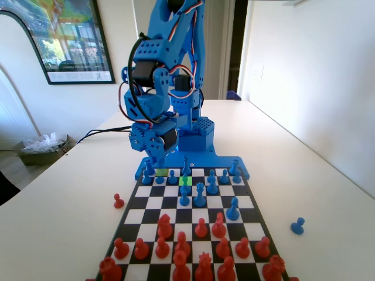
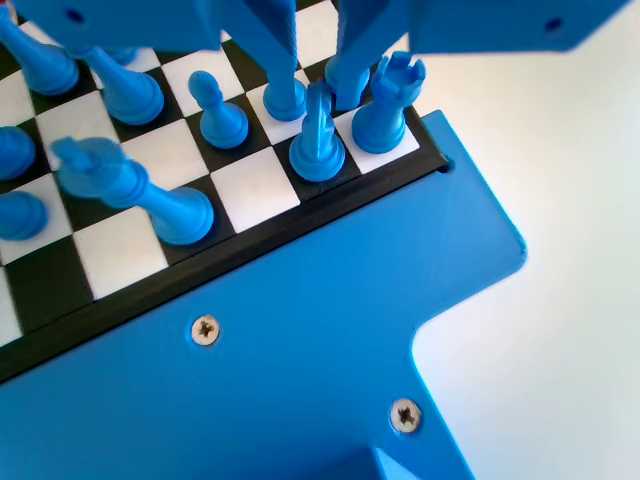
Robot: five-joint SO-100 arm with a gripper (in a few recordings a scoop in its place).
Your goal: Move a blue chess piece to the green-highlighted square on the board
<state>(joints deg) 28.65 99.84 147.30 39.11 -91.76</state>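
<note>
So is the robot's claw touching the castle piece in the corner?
Cannot tell. In the wrist view, the right-hand jaw of the gripper hangs close beside the corner rook, their blue shapes merging, so neither gap nor contact shows plainly.

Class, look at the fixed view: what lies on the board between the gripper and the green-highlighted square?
In the fixed view the gripper hangs at the board's far-left corner. Between it and the green-highlighted square lie a duller yellow-green square and a blue pawn.

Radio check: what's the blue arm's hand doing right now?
Hand low over board's back rows, nothing held. Green-highlighted square unfilled. Blue pieces crowd around.
</note>
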